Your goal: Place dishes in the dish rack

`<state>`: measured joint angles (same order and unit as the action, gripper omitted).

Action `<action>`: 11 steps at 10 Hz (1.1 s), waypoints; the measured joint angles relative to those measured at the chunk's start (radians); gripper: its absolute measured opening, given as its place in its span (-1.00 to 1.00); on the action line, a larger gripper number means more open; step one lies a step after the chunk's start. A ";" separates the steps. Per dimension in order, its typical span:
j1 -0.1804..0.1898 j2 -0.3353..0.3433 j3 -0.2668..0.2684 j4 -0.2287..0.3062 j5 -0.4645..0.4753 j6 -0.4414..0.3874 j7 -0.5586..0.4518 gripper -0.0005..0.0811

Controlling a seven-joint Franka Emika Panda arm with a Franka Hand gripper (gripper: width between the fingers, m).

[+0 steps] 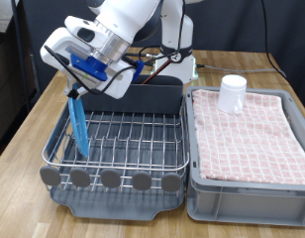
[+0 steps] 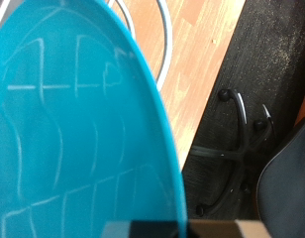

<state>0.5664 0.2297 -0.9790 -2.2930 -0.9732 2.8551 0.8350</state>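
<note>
Plate (image 1: 80, 124) stands on edge at the rack's (image 1: 123, 149) left side, lower rim among the wires, top pinched in the gripper (image 1: 76, 91). Caddy (image 1: 157, 96) behind. Right: mug (image 1: 232, 94) upside down on the cloth-lined crate (image 1: 250, 183).

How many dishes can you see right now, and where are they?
2. The blue plate stands on edge in the dish rack, gripper at its top. The white mug sits on the pink-lined crate. Others may be hidden.
</note>
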 joint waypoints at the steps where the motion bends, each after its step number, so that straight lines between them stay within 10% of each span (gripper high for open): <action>1: 0.000 0.001 0.005 0.000 0.016 -0.007 0.000 -0.94; 6: 0.003 0.002 0.024 0.000 0.068 -0.062 0.041 -0.94; 8: 0.003 0.000 0.035 0.000 0.109 -0.074 0.041 -0.26; 11: -0.015 -0.024 0.069 0.001 0.255 -0.079 -0.039 0.20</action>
<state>0.5517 0.2054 -0.9105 -2.2924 -0.7183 2.7757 0.7962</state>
